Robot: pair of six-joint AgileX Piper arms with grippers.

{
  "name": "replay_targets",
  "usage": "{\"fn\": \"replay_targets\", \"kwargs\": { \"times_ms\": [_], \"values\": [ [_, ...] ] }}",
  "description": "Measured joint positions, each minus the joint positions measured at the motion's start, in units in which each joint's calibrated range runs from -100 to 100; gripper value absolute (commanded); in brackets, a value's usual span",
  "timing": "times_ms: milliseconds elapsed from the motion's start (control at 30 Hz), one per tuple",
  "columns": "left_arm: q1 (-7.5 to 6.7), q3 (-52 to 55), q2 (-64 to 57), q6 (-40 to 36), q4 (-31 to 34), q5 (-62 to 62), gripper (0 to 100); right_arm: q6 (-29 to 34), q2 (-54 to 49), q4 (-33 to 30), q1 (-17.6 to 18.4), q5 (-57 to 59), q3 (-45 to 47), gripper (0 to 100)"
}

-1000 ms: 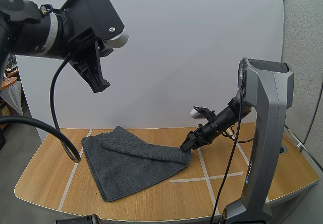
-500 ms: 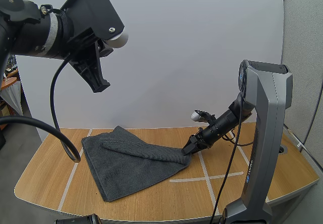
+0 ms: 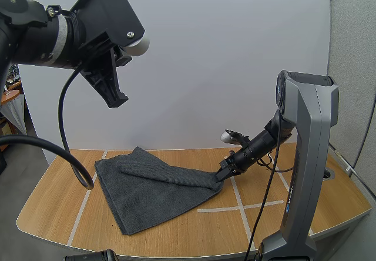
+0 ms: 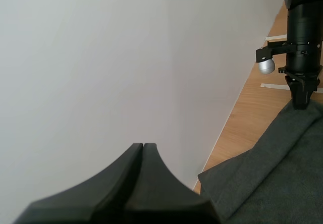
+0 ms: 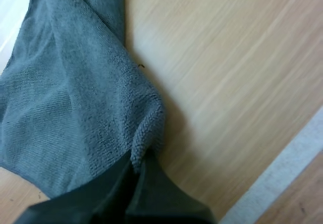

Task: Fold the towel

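Black and pressed together on nothing, my left jaws hang high above the left end of the counter (image 3: pixel 53 214), idle. Farther in, the grey towel (image 3: pixel 147 196) lies over the left half, one corner pointing at the front edge, a raised ridge across it. Beyond that, my right jaws are clamped on its right corner near the counter's middle. I judge the fold wants that corner carried low toward the left edge, corners matched before letting go.

High view looks down from behind; all three share the towel (image 3: pixel 153 196).
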Motion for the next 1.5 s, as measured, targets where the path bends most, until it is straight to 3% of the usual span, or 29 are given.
{"fn": "replay_targets", "kwargs": {
  "times_ms": [633, 1167, 1500],
  "values": [
    [0.00, 0.00, 0.00, 0.00, 0.00, 0.00, 0, 0.00, -16.97, 0.35, 0.39, 0.35, 3.13, 0],
    [0.00, 0.00, 0.00, 0.00, 0.00, 0.00, 0, -1.42, -16.71, -0.02, 0.39, 0.35, 3.37, 0],
    [0.00, 0.00, 0.00, 0.00, 0.00, 0.00, 0, -2.24, -16.71, -0.44, 2.26, 0.35, 3.37, 0]
  ]
}}
